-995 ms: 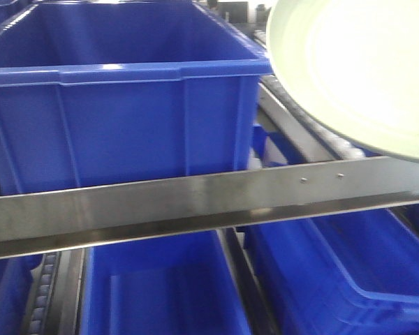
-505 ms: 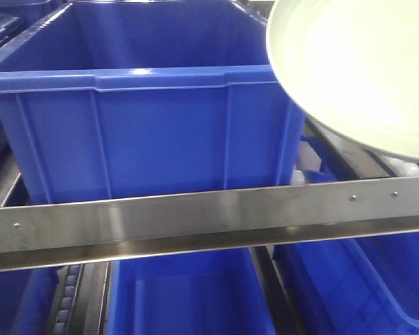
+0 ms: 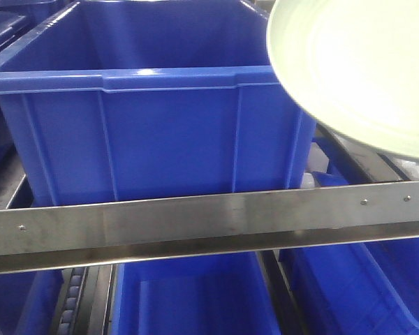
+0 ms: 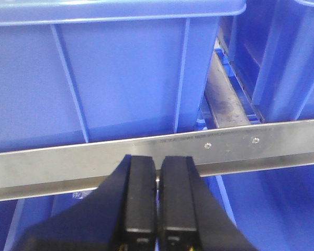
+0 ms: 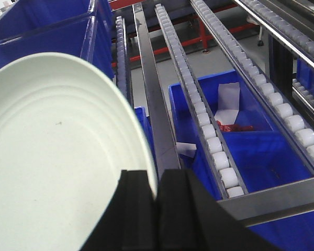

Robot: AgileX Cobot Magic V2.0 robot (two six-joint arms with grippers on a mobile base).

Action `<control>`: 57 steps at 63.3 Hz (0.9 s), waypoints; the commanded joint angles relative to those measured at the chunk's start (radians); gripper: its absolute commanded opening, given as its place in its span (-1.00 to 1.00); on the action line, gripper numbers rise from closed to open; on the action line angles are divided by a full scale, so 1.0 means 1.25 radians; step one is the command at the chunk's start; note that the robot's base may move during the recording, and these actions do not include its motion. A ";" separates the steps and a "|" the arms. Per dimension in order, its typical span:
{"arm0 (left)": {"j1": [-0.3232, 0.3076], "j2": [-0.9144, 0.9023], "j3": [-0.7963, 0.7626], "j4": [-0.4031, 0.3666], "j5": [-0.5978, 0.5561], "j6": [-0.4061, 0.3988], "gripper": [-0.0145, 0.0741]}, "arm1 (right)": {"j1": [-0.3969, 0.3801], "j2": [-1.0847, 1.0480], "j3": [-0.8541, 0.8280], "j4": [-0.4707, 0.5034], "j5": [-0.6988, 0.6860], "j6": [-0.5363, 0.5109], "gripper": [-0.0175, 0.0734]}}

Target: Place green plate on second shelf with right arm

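My front camera sits close to the rack, looking level at a blue bin (image 3: pixel 153 118) above a steel rail (image 3: pixel 209 223). My left wrist view looks past its gripper (image 4: pixel 157 201) at the next bin to the left on that same rail, closer. My right wrist view looks down the roller tracks (image 5: pixel 209 130), plate (image 5: pixel 52 167) filling its left.

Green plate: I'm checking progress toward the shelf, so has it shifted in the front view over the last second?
No. The green plate holds its spot in frame, while the blue bin and steel rail drift right, so the camera moved.
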 commanded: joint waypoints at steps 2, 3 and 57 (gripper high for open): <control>-0.004 -0.019 0.033 0.001 -0.049 -0.004 -0.39 | -0.005 0.001 -0.027 0.002 -0.092 0.001 -0.49; -0.004 -0.019 0.033 0.001 -0.049 -0.004 -0.39 | -0.005 0.001 -0.027 0.002 -0.092 0.001 -0.49; -0.004 -0.019 0.033 0.001 -0.049 -0.004 -0.39 | -0.005 0.001 -0.027 0.002 -0.092 0.001 -0.49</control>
